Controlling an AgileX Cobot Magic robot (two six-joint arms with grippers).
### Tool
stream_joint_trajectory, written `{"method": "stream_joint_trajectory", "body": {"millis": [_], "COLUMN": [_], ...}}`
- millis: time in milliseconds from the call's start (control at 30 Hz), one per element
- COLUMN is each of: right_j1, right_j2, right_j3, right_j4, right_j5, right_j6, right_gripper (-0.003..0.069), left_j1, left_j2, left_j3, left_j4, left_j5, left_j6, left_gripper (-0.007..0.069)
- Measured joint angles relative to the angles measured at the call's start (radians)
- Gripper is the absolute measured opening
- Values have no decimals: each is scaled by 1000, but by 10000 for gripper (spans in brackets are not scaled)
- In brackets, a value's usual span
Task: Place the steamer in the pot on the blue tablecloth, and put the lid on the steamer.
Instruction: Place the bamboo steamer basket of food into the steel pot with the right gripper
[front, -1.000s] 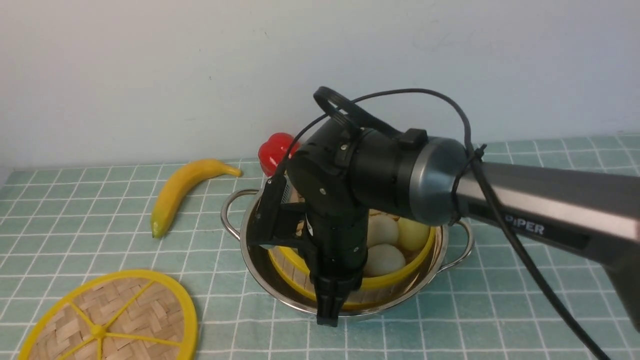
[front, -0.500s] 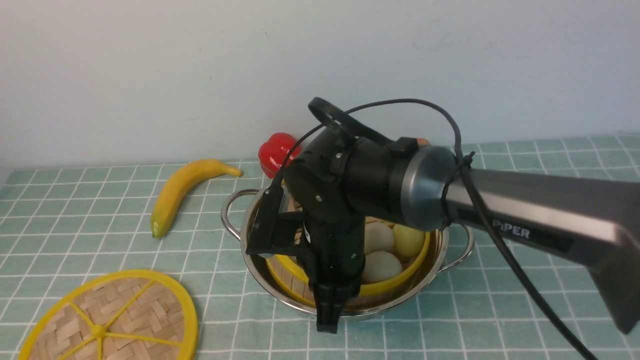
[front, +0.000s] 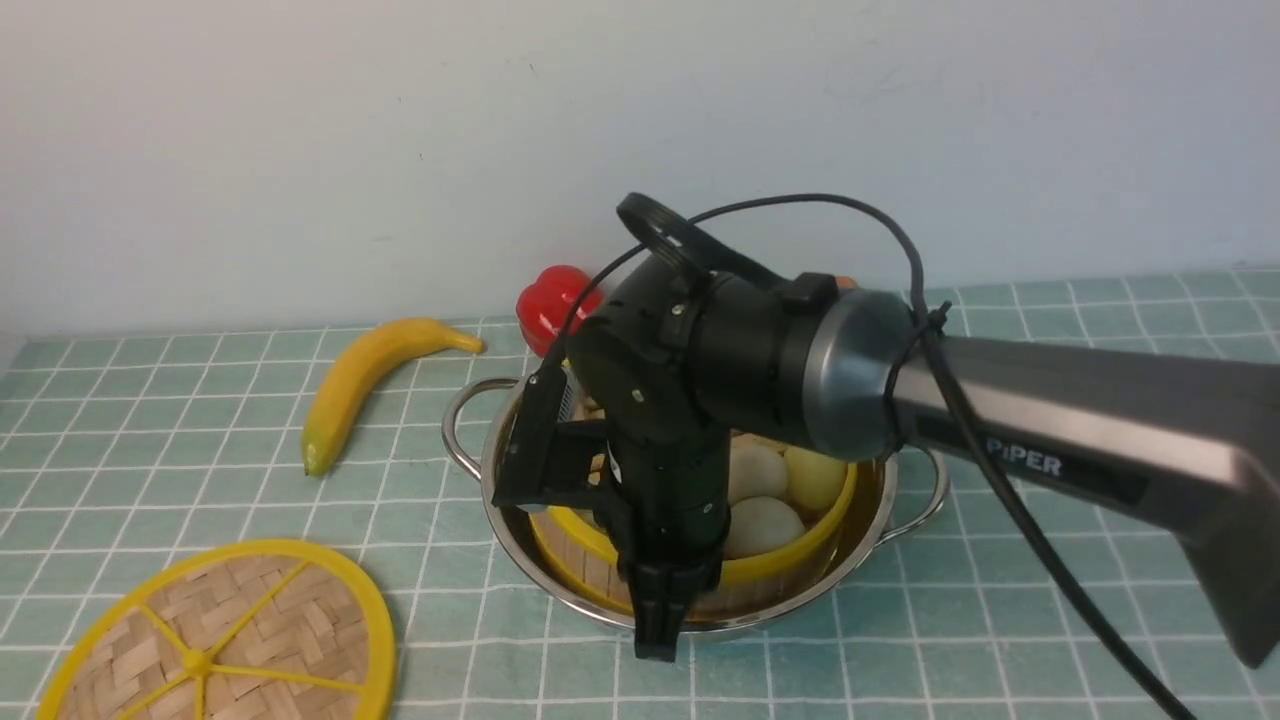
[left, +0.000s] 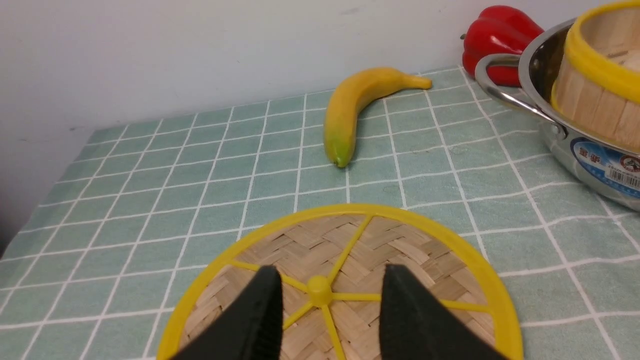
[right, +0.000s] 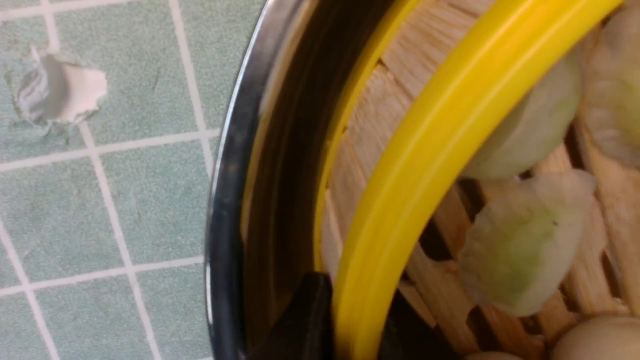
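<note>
Steamer (front: 780, 565) rim straddled by right end effector (right: 357, 320), wrist bent downward into pot (front: 560, 592).

Steamer (front: 770, 572) sits in the pot (front: 868, 545), lid (front: 215, 640) lying front-left of it.

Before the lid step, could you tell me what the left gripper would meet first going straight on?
Probably the banana or the wall behind it: the open left gripper points over the lid, though the gap is unclear.

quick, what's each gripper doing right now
left gripper: open, holding nothing
right gripper: jaws either side of the rim of the steamer; clamped or loose cannot be told
</note>
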Motion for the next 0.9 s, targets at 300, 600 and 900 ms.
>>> {"method": "stream_joint_trajectory", "body": {"millis": [300, 600, 900], "right_j1": [0, 0, 0], "right_j2": [-3, -109, -299], "right_j3": [-2, -2, -2], "right_j4": [-20, -44, -180], "right_j5": [-3, -6, -5], "right_j6": [0, 0, 139], "right_gripper": [355, 384, 225], "left_j1": [0, 0, 0], "left_j2": [0, 0, 0], "left_j3": [0, 0, 0], "left_j4": [0, 0, 0], "left_j5": [0, 0, 0], "left_j6": [0, 0, 0], "left_gripper": [264, 264, 264]}}
